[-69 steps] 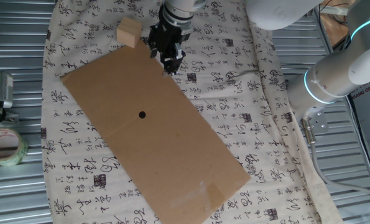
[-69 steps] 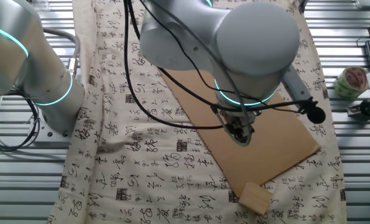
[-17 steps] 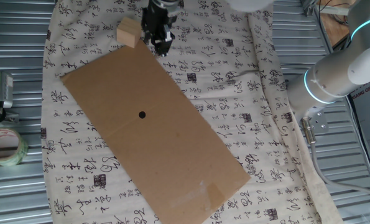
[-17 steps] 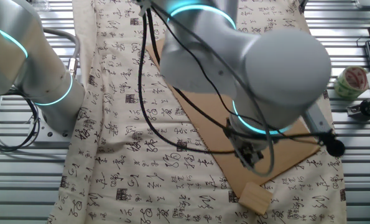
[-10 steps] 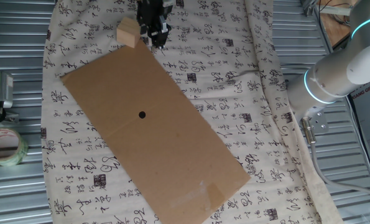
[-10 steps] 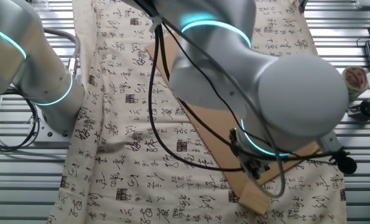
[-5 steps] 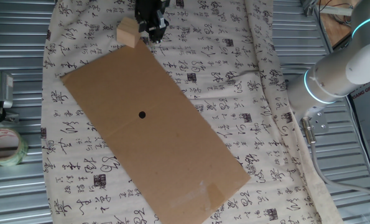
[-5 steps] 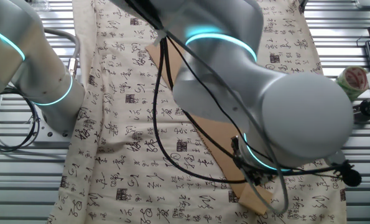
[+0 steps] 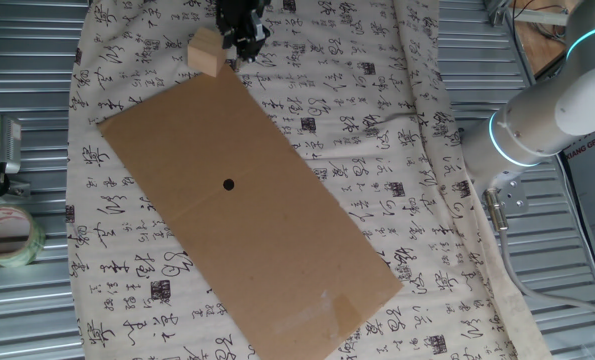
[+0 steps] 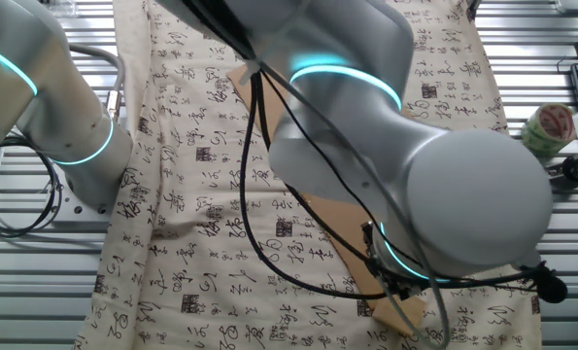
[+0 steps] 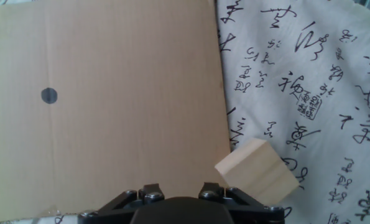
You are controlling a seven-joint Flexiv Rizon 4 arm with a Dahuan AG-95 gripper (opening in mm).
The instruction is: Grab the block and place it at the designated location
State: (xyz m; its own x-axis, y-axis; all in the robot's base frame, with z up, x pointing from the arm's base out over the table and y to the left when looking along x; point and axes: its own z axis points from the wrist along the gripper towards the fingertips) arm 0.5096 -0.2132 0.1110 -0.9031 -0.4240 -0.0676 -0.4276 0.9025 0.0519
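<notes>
Item: the block [image 9: 206,52], lying on the cloth [image 9: 377,90] just off a corner of the cardboard sheet [image 9: 277,220], well apart from the black dot [image 9: 228,184].
Gripper [image 9: 240,40]: just beside the block, nothing between its fingers; they are partly open.
Handling: centre it over the cube and square the fingers to two opposite faces before you descend.
</notes>
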